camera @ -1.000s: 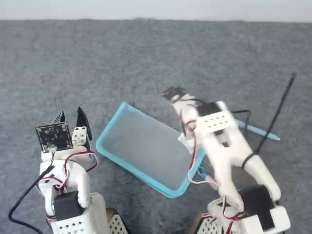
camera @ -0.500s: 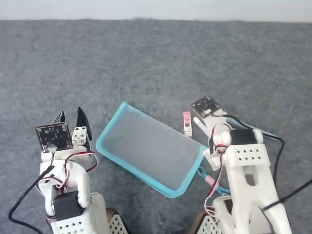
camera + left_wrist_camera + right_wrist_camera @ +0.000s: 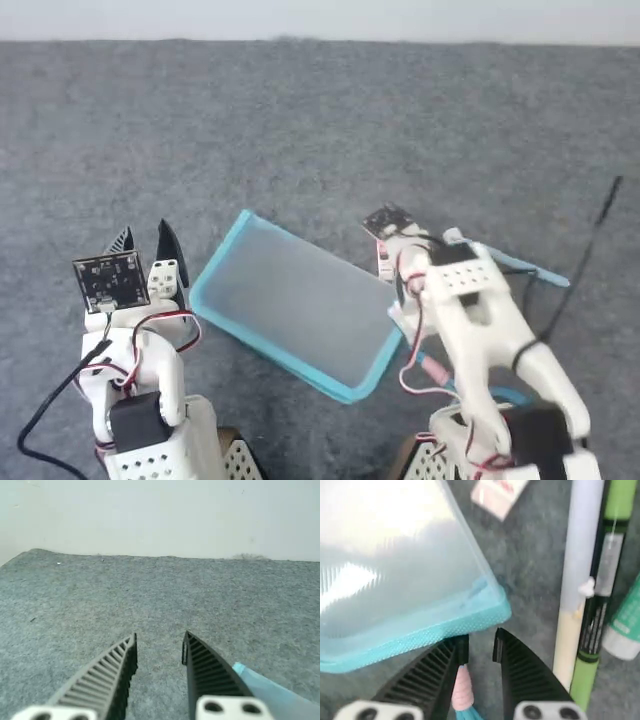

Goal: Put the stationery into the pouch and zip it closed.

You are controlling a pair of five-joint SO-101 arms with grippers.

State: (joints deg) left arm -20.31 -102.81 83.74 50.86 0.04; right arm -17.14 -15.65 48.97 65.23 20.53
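The right arm (image 3: 470, 300) is bending over the front right part of the grey desk (image 3: 300, 120), above the pouch's right-hand corner. In the right wrist view the right gripper (image 3: 480, 637) is pointing down at that corner with its jaws narrowly parted, clamping nothing. A pink zipper pull (image 3: 462, 686) with a teal end is lying in the gap, close against one finger (image 3: 440, 672).

The pouch (image 3: 290, 300) (image 3: 405, 555), translucent with a teal border, is lying flat and skewed, midway between the desk's left and right edges and nearer the front edge than the far one.

Toward the front left corner, the left gripper (image 3: 145, 232) (image 3: 160, 637) is hanging above the desk beside the pouch's left end. Its jaws are open and holding nothing, and a teal corner of the pouch (image 3: 265, 690) is showing just past one finger.

Toward the right edge, the stationery is lying outside the pouch:
- A pale pen (image 3: 580, 555) (image 3: 530, 267) and a green pen (image 3: 607, 565) are lying side by side, touching.
- A green-and-white tube (image 3: 626, 625) is lying just beside them.
- A small pink-and-white item (image 3: 497, 492) (image 3: 384, 262) is lying just off the pouch's far right edge. It is too small to tell what it is.

Beyond all this the bare grey desk is running to its far edge under a pale wall (image 3: 160, 515).
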